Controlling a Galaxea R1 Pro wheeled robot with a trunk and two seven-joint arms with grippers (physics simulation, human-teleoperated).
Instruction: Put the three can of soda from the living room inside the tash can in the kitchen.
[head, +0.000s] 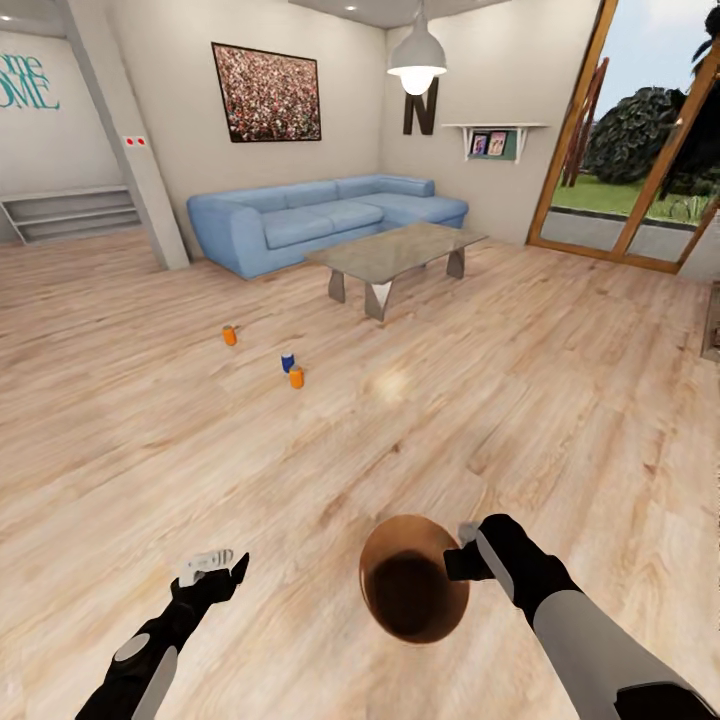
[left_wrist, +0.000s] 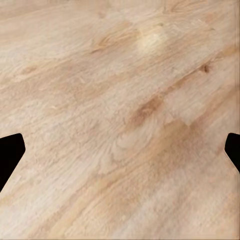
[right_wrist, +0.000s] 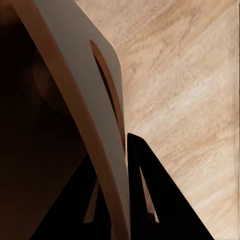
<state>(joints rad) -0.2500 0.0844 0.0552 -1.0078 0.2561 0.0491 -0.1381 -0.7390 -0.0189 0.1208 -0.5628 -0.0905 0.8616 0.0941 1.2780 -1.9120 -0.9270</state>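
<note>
Three soda cans stand on the wooden living room floor ahead: an orange one (head: 230, 335) to the left, a blue one (head: 287, 362) and a second orange one (head: 296, 377) close together. My right gripper (head: 462, 560) is shut on the rim of the trash can (head: 412, 578), which hangs low in front of me with its brown inside facing up. In the right wrist view the bin's grey wall (right_wrist: 75, 90) runs between the dark fingers (right_wrist: 150, 190). My left gripper (head: 225, 568) is open and holds nothing; its fingertips (left_wrist: 10, 150) sit far apart over bare floor.
A blue corner sofa (head: 320, 215) and a low glass table (head: 395, 250) stand beyond the cans. A slanted column (head: 130, 140) and low shelves (head: 70, 212) are at the left, a glass door (head: 640, 150) at the right. Open floor lies between me and the cans.
</note>
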